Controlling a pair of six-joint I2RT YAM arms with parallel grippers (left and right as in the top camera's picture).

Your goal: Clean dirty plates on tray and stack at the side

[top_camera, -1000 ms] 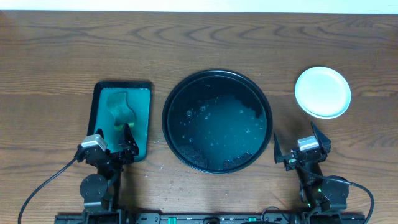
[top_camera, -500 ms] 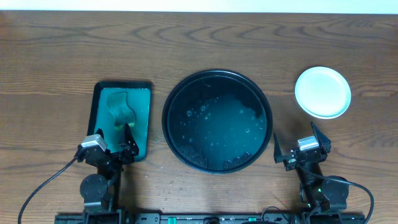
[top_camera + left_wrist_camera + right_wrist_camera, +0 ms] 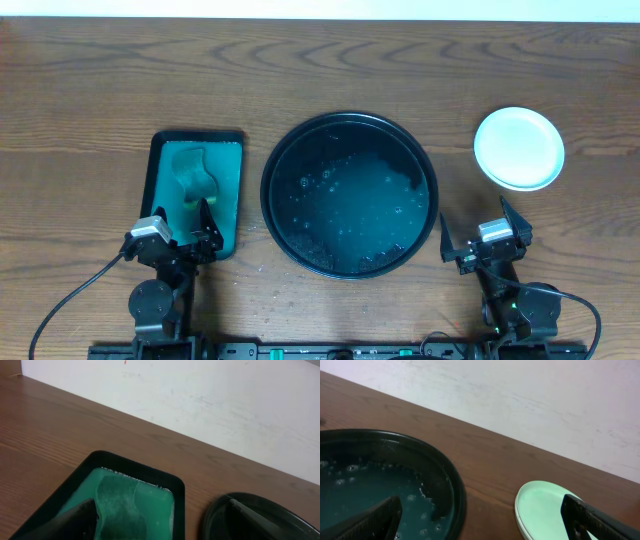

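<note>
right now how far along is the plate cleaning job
Done, it seems: the black tray holds only bubbly water, and the plates sit stacked at the right. In hand: nothing; the left gripper and right gripper are open and empty. Left: nothing visible, though I cannot count the stack.

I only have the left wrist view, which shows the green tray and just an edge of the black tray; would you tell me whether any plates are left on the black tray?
Observer: None. Overhead, the black tray holds only a wet film and bubbles.
Operator: Thank you. Where are the plates, then?
Observer: The plates sit in one pile on the table, to the right of the tray and clear of its rim. I cannot count them.
Operator: Is the right gripper holding anything?
Observer: No. The right gripper is open and empty, nearer the table's front edge than the pile.
</note>
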